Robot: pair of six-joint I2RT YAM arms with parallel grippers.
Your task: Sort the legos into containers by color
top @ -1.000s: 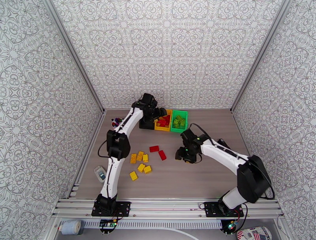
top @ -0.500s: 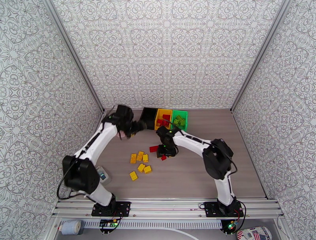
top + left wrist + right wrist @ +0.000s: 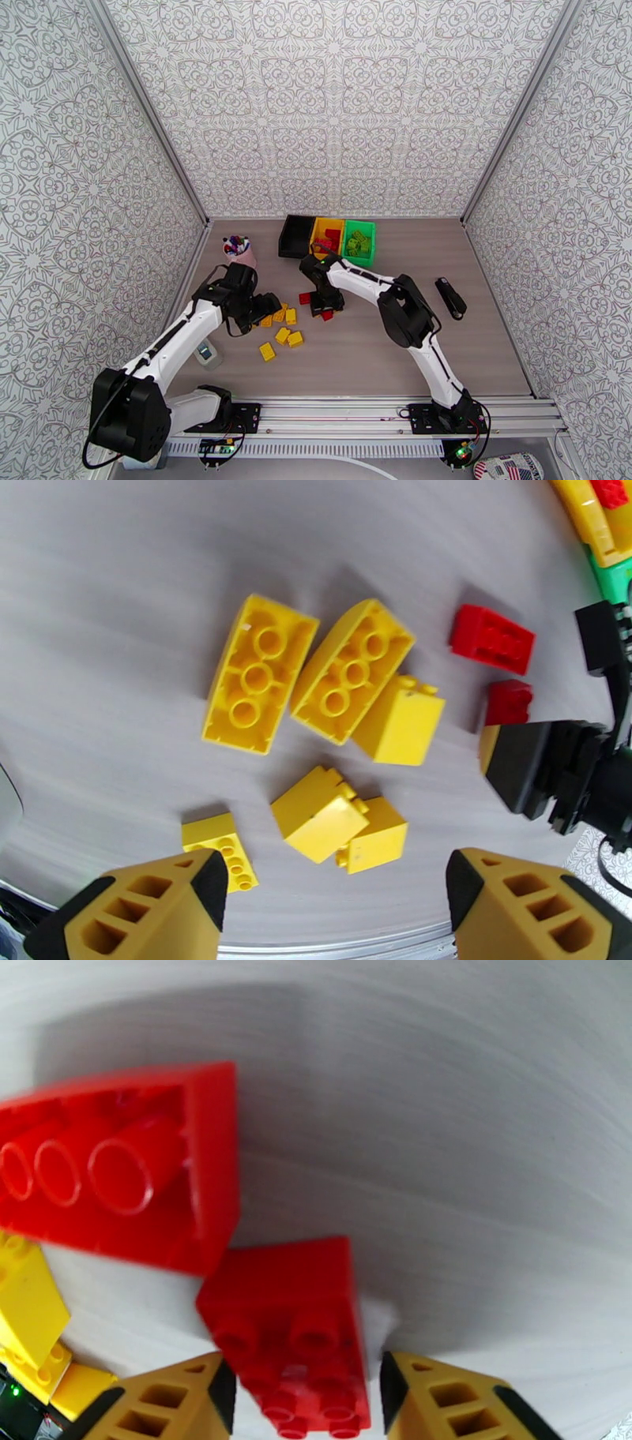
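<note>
Red lego (image 3: 288, 1315) lies on the table (image 3: 474, 1118) between the right gripper (image 3: 304, 1390) fingers, a second red lego (image 3: 118, 1165) just beside it; whether the jaws pinch it, I cannot tell; six yellow legos (image 3: 257, 673) lie loose under the left gripper (image 3: 336, 883), its jaws spread and empty; black bin (image 3: 296, 235), yellow bin (image 3: 318, 254) and green bin (image 3: 371, 237) stand in a row beyond.

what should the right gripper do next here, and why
Probably close the rest of the way on the small red brick. The right gripper sits low with one finger on each side of that brick, a thin gap showing on one side, and the brick lies studs-up on the table.
</note>
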